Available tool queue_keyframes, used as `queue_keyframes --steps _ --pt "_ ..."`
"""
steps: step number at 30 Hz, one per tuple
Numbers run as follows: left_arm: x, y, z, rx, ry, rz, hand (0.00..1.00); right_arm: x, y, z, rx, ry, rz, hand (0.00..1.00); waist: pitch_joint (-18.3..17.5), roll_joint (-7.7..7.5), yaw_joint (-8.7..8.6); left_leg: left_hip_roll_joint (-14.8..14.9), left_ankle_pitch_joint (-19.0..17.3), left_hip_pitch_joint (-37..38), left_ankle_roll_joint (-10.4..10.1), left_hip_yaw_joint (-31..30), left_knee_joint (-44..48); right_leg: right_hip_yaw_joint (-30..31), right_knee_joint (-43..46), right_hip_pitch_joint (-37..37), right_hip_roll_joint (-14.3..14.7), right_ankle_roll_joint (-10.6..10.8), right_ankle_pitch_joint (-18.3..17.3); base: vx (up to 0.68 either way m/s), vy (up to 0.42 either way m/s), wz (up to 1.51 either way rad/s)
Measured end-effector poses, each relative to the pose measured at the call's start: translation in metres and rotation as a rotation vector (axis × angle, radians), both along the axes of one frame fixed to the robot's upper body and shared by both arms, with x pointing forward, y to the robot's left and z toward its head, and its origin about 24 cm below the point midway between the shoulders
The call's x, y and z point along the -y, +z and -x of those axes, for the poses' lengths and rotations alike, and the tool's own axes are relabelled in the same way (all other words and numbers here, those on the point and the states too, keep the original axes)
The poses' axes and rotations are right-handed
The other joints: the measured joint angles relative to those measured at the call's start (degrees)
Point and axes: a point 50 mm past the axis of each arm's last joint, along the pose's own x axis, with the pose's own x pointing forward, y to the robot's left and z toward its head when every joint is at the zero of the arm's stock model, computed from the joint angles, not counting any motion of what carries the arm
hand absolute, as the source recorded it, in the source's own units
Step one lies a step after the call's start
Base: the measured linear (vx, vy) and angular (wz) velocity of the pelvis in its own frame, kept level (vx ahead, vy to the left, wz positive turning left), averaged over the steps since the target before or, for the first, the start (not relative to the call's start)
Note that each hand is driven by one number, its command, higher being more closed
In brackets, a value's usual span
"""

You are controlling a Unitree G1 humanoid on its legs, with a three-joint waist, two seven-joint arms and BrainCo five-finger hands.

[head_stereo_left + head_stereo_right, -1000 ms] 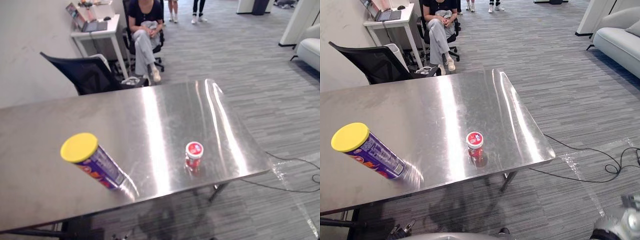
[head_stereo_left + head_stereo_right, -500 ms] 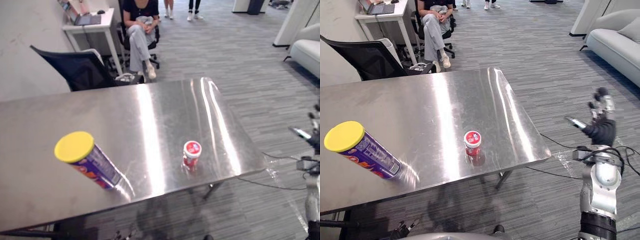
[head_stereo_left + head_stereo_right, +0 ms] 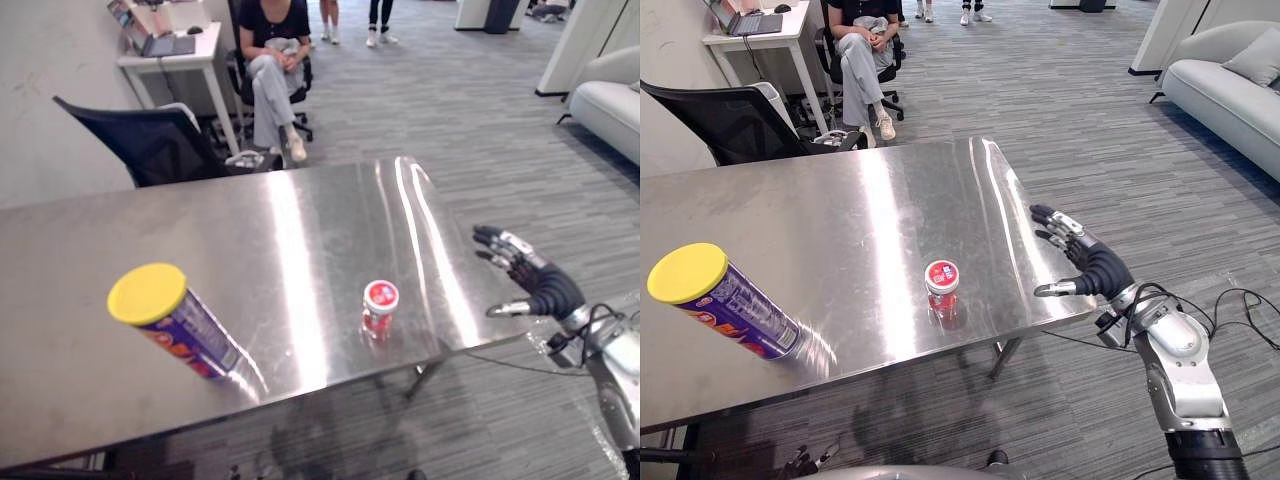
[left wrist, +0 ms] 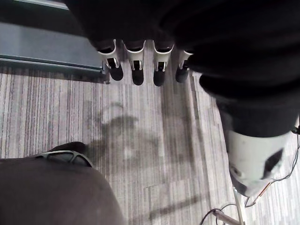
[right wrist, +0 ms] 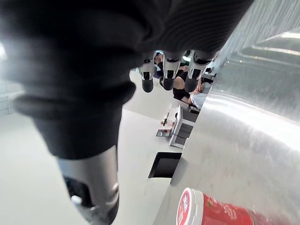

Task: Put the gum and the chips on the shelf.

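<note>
Black-and-silver right hand (image 3: 1087, 266): fingers (image 3: 1054, 224) straight and spread, thumb held out to the side, nothing in its grasp. It hangs at the right-hand edge of the table near the front corner, palm turned towards the gum.
Gap to the gum: hand and tub are clearly apart, with bare metal between them.
Gum: a small red tub with a red-and-white lid (image 3: 941, 289) stands upright on the table, near the front edge and right of the middle. The right wrist view shows it past the fingertips (image 5: 212, 213).
Chips: a tall purple tube with a yellow lid (image 3: 728, 304) stands on its base, lid uppermost, at the front left of the table, well apart from the gum.
Table: a bright stainless-steel top (image 3: 850, 210) carrying these two items.
Left hand (image 4: 137, 74): fingers straight and empty, hanging over striped grey carpet (image 4: 154, 154).
Beyond the table: a black mesh office chair (image 3: 725, 118) just behind the far edge. Further back a person sits on another chair (image 3: 855, 45) beside a white desk with a laptop (image 3: 760, 22).
Far right: a pale sofa (image 3: 1225, 85).
</note>
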Motion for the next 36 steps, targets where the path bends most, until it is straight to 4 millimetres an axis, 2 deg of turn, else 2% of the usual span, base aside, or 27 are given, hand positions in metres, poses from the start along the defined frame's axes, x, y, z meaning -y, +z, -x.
queue_keyframes --steps 12,22,27,36 --pt "0.000 -0.001 0.002 -0.019 -0.039 -0.004 0.00 -0.025 -0.024 0.003 -0.123 0.114 -0.013 0.00 -0.22 -0.08 0.15 0.18 0.02 -0.87 0.03 -0.40 0.87 -0.27 0.36 -0.46 -0.09 -0.08 0.07 0.00 0.000 0.00" --pt "0.000 -0.001 0.003 -0.023 -0.046 -0.007 0.00 -0.033 -0.035 0.004 -0.149 0.112 -0.057 0.00 -0.55 0.10 0.16 0.14 0.33 -1.58 0.39 -1.67 0.88 -1.54 0.41 -0.50 -0.16 -0.09 0.08 -0.01 -0.002 0.05" --pt "0.001 -0.001 0.002 -0.025 -0.058 -0.009 0.00 -0.032 -0.045 0.003 -0.186 0.096 -0.069 0.00 -0.78 0.35 1.48 0.12 0.33 -1.65 0.39 -1.77 0.87 -1.63 0.34 -0.46 -0.14 -0.09 0.08 0.00 -0.001 0.01" --pt "0.002 -0.001 0.003 -0.028 -0.068 -0.009 0.00 -0.037 -0.056 0.001 -0.215 0.069 -0.064 0.00 -0.77 0.34 1.61 0.02 0.58 -1.73 0.55 -2.30 0.75 -2.03 0.33 -0.30 -0.16 -0.10 0.08 -0.01 0.000 0.02"
